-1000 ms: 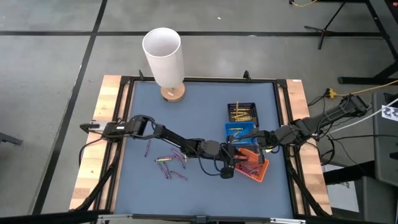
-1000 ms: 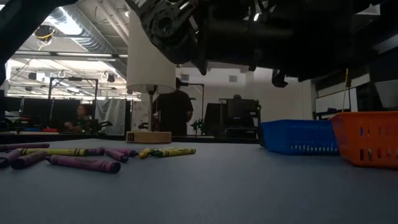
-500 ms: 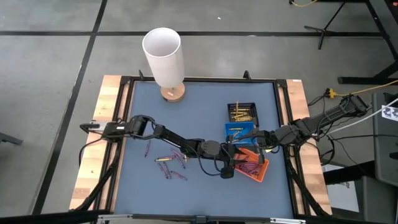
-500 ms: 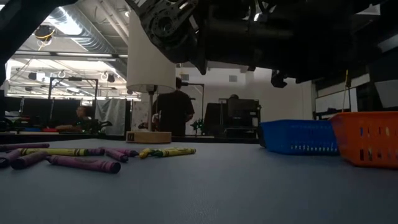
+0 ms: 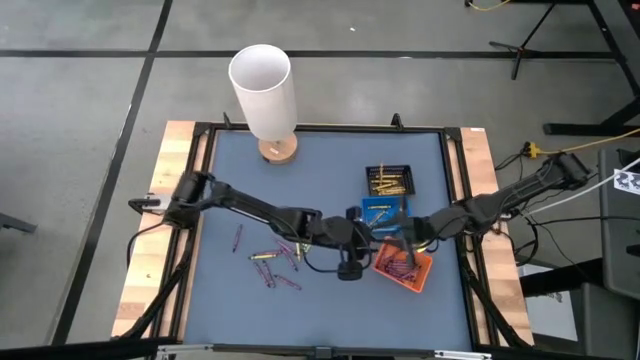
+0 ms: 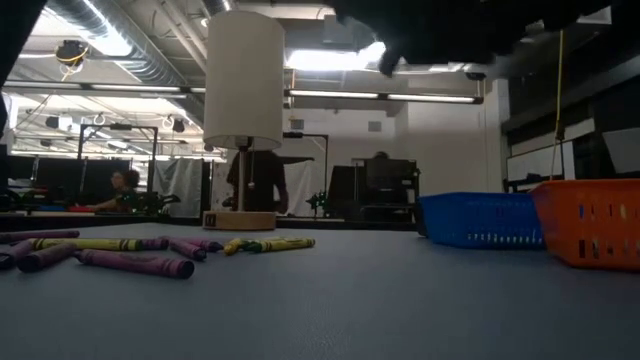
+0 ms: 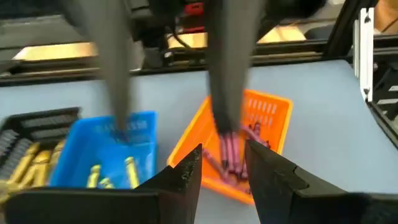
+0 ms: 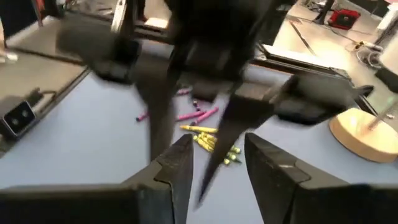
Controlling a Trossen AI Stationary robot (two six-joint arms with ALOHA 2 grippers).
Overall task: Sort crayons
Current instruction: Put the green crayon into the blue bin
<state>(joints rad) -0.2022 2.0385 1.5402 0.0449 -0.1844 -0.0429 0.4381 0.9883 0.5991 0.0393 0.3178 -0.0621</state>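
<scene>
Blue-grey matting covers the table, framed by wood rails, with a white lamp at the far edge and an open workshop behind. Loose crayons, purple and a few yellow, lie in a scatter on the robot's left half; sorted ones sit in the trays: yellow in the black tray and the blue tray, purple in the orange tray. Both arms meet over the trays. The left gripper hangs by the far-left corner of the orange tray with its jaws parted and nothing between them. The right gripper faces it from the other side, jaws likewise spread and empty, looking back across the mat toward the loose pile.

My worry is crowding: the two grippers are very near each other over the same small trays, and a careless swing by either could knock the other or tip the orange tray and spill its purple sticks. The scattered crayons also overlap, so a reach into the pile may roll neighbours away or catch two colours at once
</scene>
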